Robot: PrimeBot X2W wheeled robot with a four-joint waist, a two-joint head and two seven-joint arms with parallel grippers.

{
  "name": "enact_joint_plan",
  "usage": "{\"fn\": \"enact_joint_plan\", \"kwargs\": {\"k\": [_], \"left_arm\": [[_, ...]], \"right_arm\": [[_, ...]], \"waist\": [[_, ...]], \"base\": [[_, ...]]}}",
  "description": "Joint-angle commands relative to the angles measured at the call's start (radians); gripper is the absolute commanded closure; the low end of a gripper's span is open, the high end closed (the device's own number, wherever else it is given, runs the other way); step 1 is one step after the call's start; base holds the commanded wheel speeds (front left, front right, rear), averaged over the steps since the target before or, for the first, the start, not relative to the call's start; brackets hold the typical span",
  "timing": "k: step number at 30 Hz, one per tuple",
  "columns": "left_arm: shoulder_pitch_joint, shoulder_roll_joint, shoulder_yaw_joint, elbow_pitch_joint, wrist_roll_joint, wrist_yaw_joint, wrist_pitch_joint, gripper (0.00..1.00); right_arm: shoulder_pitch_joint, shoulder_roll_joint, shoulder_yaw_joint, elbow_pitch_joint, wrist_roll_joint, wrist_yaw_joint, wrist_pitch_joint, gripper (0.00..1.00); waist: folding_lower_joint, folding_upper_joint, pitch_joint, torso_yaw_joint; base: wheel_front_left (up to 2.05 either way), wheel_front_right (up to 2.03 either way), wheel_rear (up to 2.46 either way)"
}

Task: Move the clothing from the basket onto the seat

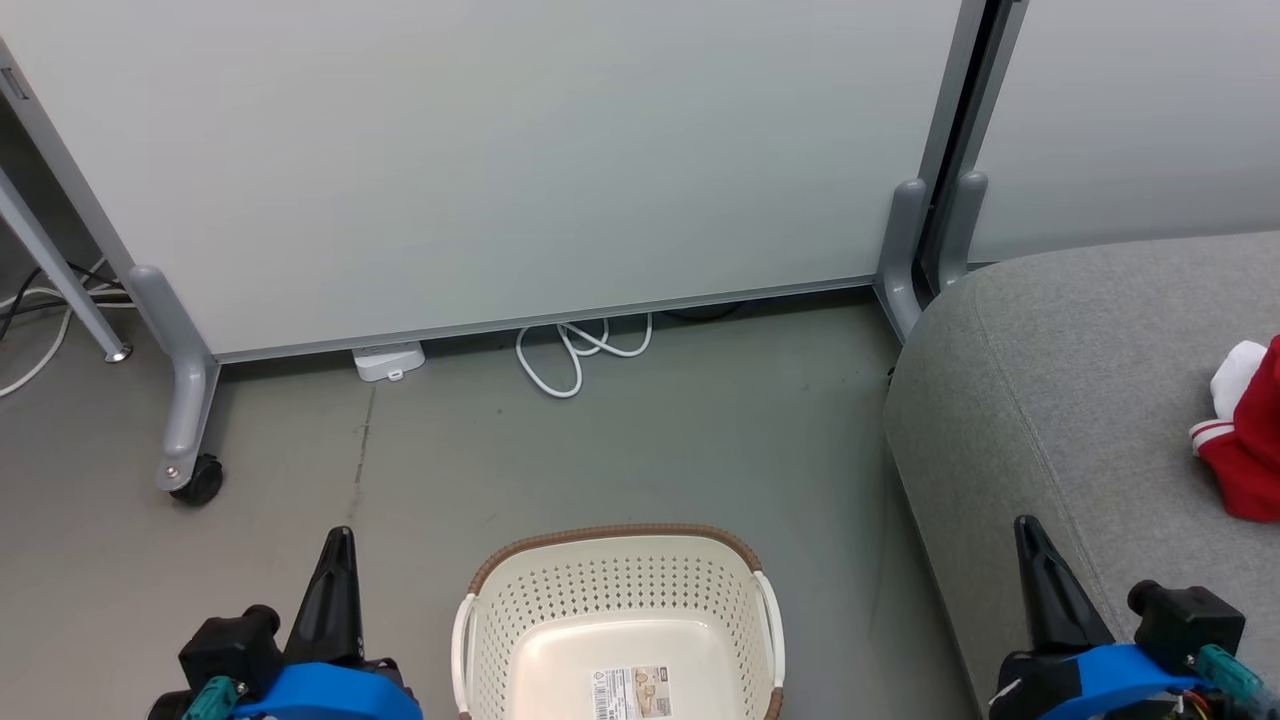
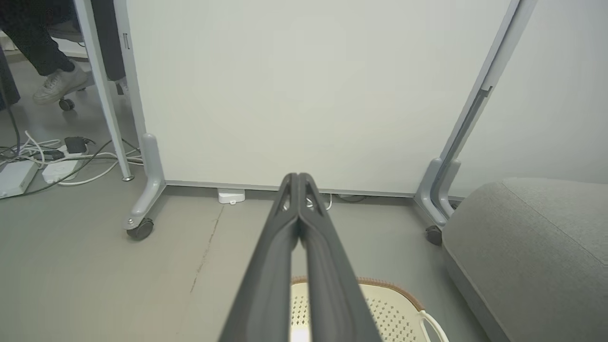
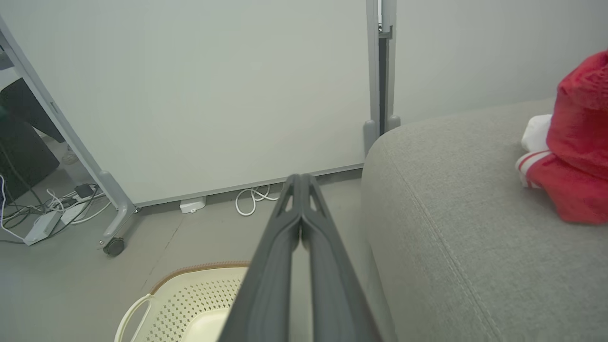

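Observation:
The cream basket (image 1: 620, 600) with a brown rim sits on the floor at bottom centre, holding nothing but its label sticker (image 1: 631, 692). Red clothing (image 1: 1250, 450) with white trim lies on the grey seat (image 1: 1060, 400) at the right edge; it also appears as a red heap (image 3: 577, 156) in the right wrist view. My left gripper (image 1: 340, 540) is shut and empty, left of the basket. Over the seat's front edge, my right gripper (image 1: 1025, 530) is also shut and empty. Both finger pairs meet at their tips in the wrist views (image 2: 299, 178) (image 3: 300, 178).
A pale partition panel (image 1: 500, 160) on grey castor feet (image 1: 185, 420) stands behind the basket. A white cable (image 1: 580, 350) and a small white box (image 1: 388, 360) lie at its base. More cables and power strips (image 2: 42, 161) and a person's shoe (image 2: 59, 83) are at far left.

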Motion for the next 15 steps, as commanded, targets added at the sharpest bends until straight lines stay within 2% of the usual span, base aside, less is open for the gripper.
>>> {"fn": "enact_joint_plan", "kwargs": {"k": [1, 15], "left_arm": [[-0.028, 0.001, 0.012, -0.017, -0.048, -0.002, 0.01, 1.0], [-0.038, 0.001, 0.027, -0.034, -0.305, -0.006, 0.068, 1.0]], "right_arm": [[-0.023, -0.002, -0.006, -0.016, 0.052, 0.0, 0.011, 1.0], [-0.031, -0.002, -0.013, -0.032, 0.311, 0.0, 0.07, 1.0]], "waist": [[0.0, -0.0001, 0.0, -0.001], [0.0, -0.0001, 0.003, -0.005]], "base": [[0.0, 0.0, 0.0], [0.0, 0.0, 0.0]]}}
